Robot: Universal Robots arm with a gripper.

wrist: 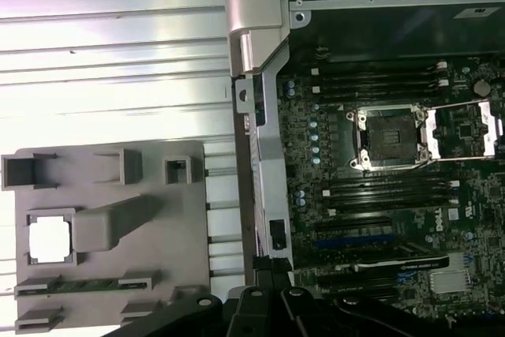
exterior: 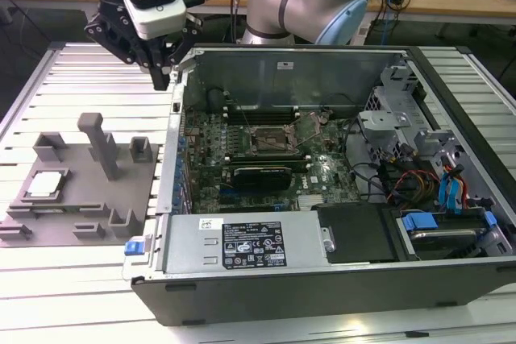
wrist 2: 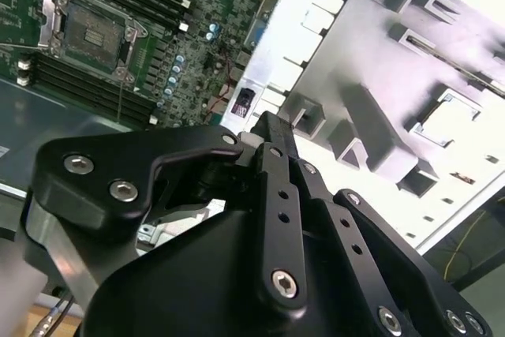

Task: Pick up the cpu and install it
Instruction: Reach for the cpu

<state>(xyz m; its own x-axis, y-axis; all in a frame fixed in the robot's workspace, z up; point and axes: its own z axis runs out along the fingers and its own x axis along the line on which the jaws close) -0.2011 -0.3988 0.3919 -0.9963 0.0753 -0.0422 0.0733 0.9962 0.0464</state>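
The cpu (exterior: 44,184) is a small silvery-white square lying in a recess at the near-left of the grey plastic tray (exterior: 97,199), on the exterior view's left. It also shows in the first wrist view as cpu (wrist: 50,240) on the tray (wrist: 110,187). My gripper (exterior: 162,78) hangs above the slatted table by the computer case's back-left corner, well beyond the tray and apart from the cpu. Its fingers (wrist 2: 272,136) are shut together with nothing between them. The motherboard socket (exterior: 270,140) stands bare with its metal frame lifted; the socket (wrist: 387,136) is seen in both wrist views.
The open computer case (exterior: 322,279) lies on its side on the slatted metal table (exterior: 81,296). Its left wall (exterior: 173,159) stands between tray and motherboard. A tall post (exterior: 101,142) and small blocks rise from the tray. Drive bays and cables (exterior: 435,183) fill the case's right side.
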